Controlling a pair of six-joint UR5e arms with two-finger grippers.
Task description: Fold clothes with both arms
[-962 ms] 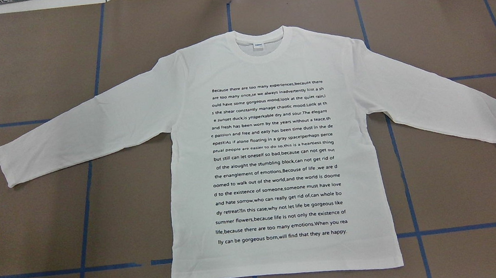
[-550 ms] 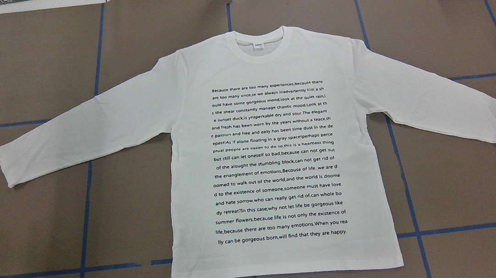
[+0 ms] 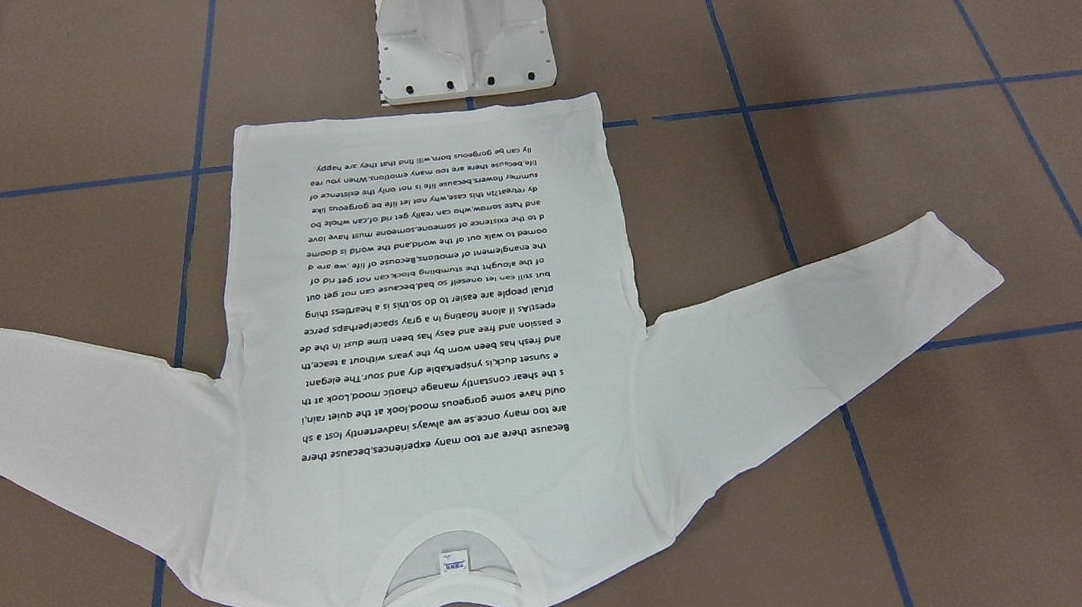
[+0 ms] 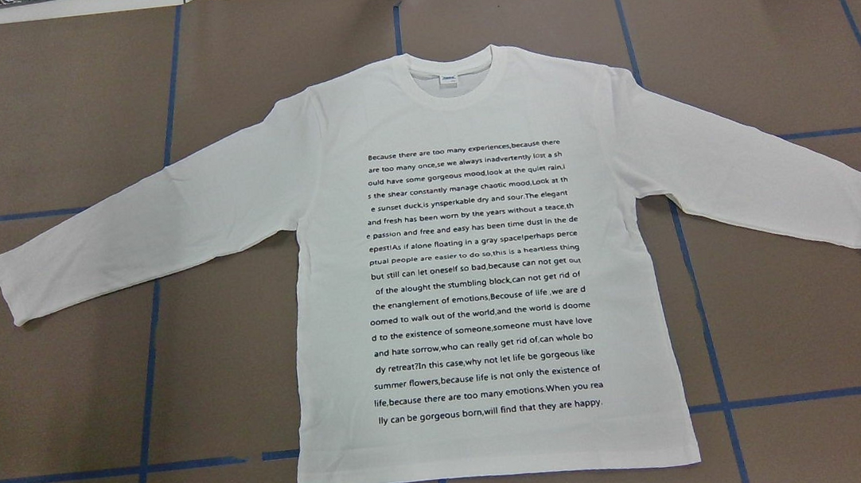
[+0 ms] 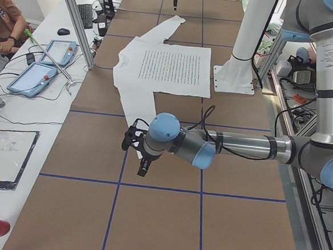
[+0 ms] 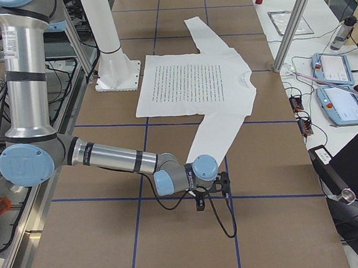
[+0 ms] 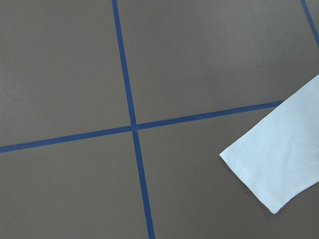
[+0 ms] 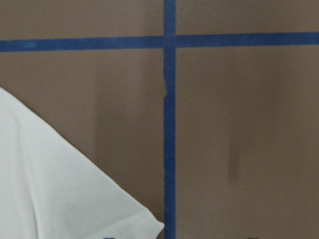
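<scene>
You have the shirt (image 4: 457,111) spread flat, each cuff stretching outward beside its own side's left gripper (image 5: 140,160) or right gripper (image 6: 212,192), the left one open and the right one open too, whether it is closing impossible to tell.

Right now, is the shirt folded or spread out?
Spread out: the T-shirt lies flat, text side up, both sleeves stretched out sideways, no folds.

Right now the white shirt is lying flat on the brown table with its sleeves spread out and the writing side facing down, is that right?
Not quite: the writing side faces up. The shirt lies flat on the brown table with its sleeves spread out, and the overhead view shows the black text on top.
</scene>
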